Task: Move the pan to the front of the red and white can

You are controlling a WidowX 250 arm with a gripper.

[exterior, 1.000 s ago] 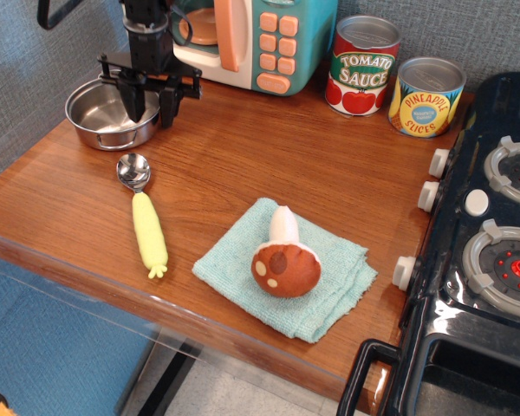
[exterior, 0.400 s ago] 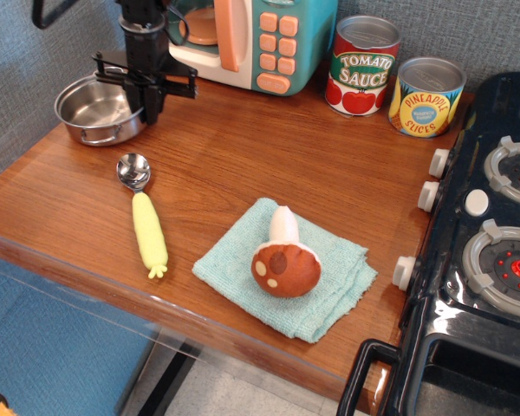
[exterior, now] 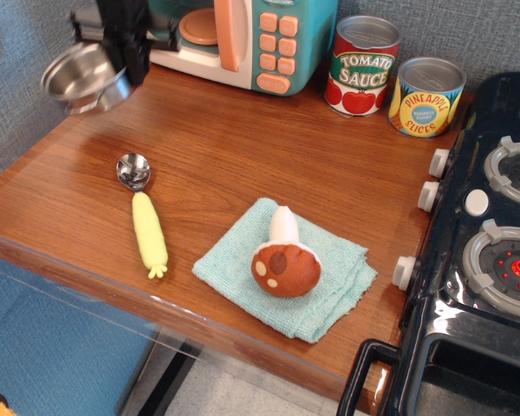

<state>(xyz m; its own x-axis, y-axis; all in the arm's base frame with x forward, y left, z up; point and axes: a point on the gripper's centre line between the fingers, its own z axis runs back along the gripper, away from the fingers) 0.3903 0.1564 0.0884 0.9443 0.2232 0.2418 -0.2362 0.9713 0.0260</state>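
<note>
The shiny steel pan [exterior: 78,76] hangs tilted and blurred in the air over the table's back left corner. My black gripper [exterior: 124,62] is shut on its right rim and holds it clear of the wood. The red and white "Tomato Sauce" can [exterior: 362,65] stands at the back of the table, far to the right of the pan, past the toy microwave.
A teal toy microwave [exterior: 260,39] stands at the back between pan and can. A yellow "Pineapple Slices" can [exterior: 426,97] stands right of the tomato can. A yellow-handled spoon [exterior: 143,212] lies front left. A toy mushroom [exterior: 284,260] rests on a teal cloth [exterior: 329,286]. A black stove [exterior: 494,243] fills the right side.
The gripper closed on the pan's right rim and lifted it off the table, up and to the left. The pan now tilts in the air.
</note>
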